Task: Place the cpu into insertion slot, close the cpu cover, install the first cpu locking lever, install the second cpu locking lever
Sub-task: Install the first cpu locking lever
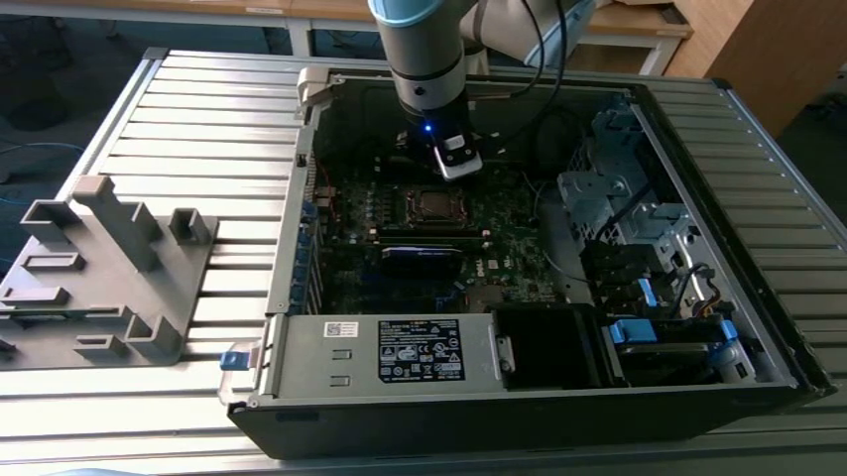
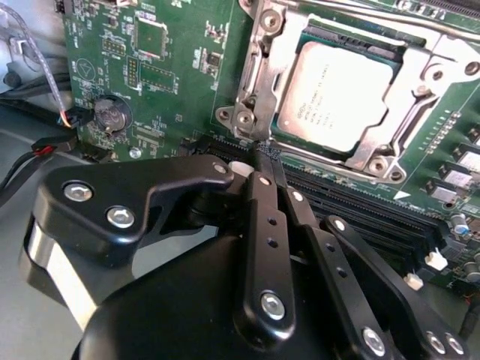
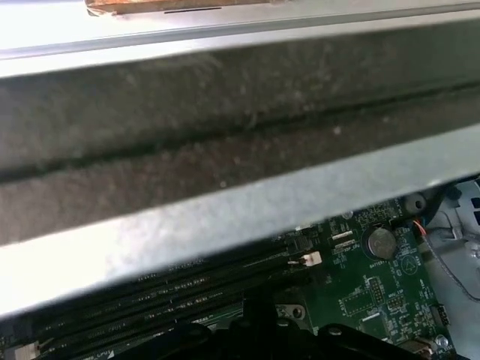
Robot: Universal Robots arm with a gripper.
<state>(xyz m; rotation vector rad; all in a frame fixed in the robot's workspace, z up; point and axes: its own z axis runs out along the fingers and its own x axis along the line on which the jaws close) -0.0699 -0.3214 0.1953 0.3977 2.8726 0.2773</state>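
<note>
The cpu [image 2: 339,96] lies seated in its socket on the motherboard [image 2: 172,90], with the cpu cover [image 2: 262,71] down around it as a silvery frame. The end effector [image 2: 264,154] hangs just beside the socket's corner, its black fingers [image 2: 268,225] drawn together and holding nothing. In the exterior view the end effector [image 1: 457,169] sits just above the socket, inside the open computer case [image 1: 741,248] resting on the slatted worktop [image 1: 198,119].

Arm [image 1: 421,50] reaching down, pincer [image 2: 264,161] fingers pressed together, nothing held.
</note>
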